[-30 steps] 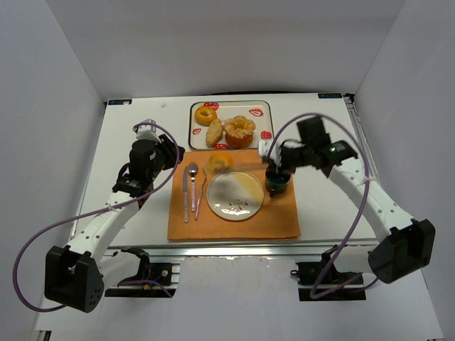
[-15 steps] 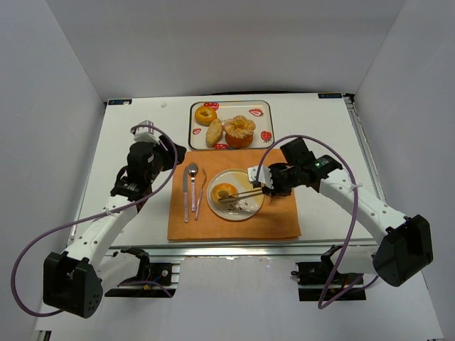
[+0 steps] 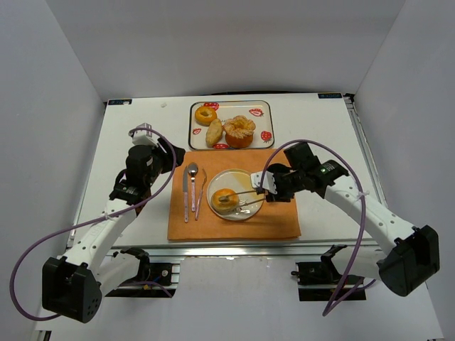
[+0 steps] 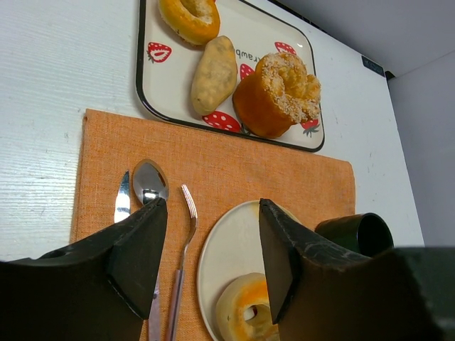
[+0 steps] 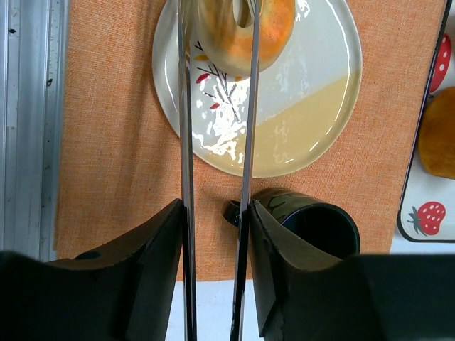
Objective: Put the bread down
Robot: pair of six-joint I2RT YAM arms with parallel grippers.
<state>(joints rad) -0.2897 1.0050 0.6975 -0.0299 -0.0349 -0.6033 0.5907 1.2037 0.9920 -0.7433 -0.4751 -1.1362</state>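
The bread is a ring-shaped orange-glazed bun on the left part of the cream plate. My right gripper is shut on metal tongs. The tong blades run either side of the bread at the plate. I cannot tell whether the bread rests on the plate or hangs just above it. My left gripper is open and empty, above the mat's left part. The bread and plate show between its fingers.
The plate sits on an orange mat with a knife, spoon and fork to its left. A dark mug stands by my right gripper. A strawberry-print tray behind holds three more pastries.
My right arm brought the bread in the tongs from over the mat's far edge down to the plate. The gripper has moved toward the mat's near edge. The left arm barely moved.
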